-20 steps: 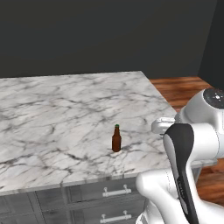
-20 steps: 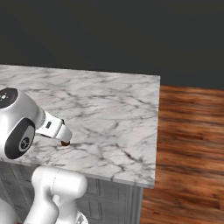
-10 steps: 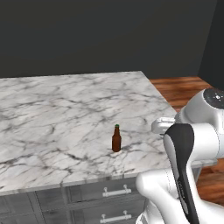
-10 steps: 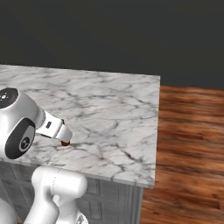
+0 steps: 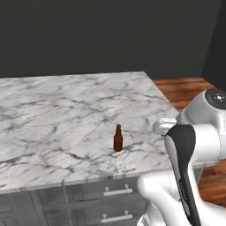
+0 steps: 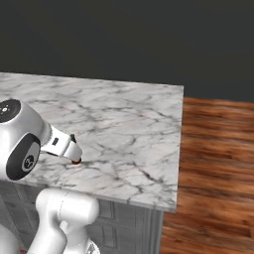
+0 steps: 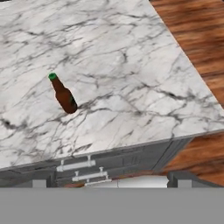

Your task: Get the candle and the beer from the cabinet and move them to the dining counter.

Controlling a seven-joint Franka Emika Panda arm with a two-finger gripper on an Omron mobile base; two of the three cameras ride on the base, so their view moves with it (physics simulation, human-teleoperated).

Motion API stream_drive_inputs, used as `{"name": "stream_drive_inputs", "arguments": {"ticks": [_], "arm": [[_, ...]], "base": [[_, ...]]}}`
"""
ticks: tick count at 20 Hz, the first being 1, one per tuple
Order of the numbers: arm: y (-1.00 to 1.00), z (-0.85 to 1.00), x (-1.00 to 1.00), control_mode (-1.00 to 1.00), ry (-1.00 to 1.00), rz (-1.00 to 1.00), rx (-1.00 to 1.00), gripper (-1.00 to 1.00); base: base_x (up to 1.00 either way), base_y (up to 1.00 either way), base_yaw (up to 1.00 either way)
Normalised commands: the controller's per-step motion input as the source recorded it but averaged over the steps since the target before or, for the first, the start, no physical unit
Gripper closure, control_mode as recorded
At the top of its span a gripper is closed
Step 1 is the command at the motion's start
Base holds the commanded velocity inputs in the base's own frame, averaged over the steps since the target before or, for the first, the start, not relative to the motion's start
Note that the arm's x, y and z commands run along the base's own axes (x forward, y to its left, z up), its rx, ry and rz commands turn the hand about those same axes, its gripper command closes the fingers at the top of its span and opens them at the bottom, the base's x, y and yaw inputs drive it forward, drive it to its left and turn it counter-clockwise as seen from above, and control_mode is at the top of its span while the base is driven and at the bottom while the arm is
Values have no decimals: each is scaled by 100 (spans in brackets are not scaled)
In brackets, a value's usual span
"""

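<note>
Already, in the left base view, I have the beer (image 5: 118,138) standing upright on the dining counter (image 5: 53,110), near its front edge; I judge that half done, with the candle to fetch. Rigid, slick, breakable glass, light enough: I'd take it around the body, below the neck. From the right base view, its base (image 6: 76,161) peeks out behind my arm. Through the hand view, the gripper (image 7: 108,184) stands released, gripping nothing, well apart from the capped bottle.
</note>
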Motion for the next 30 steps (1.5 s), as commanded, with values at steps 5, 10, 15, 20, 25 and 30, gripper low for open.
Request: {"name": "stream_drive_inputs", "arguments": {"ticks": [5, 10, 15, 20, 25, 30], "arm": [[0, 0, 0, 100, 0, 0, 0, -100], [0, 0, 0, 100, 0, 0, 0, -100], [0, 0, 0, 100, 0, 0, 0, -100], [0, 0, 0, 100, 0, 0, 0, -100], [0, 0, 0, 100, 0, 0, 0, -100], [0, 0, 0, 100, 0, 0, 0, -100]], "base": [[-78, 0, 0], [-64, -7, 22], [-18, -12, 94], [-3, -4, 100], [-2, -3, 100], [-4, -1, 100]]}}
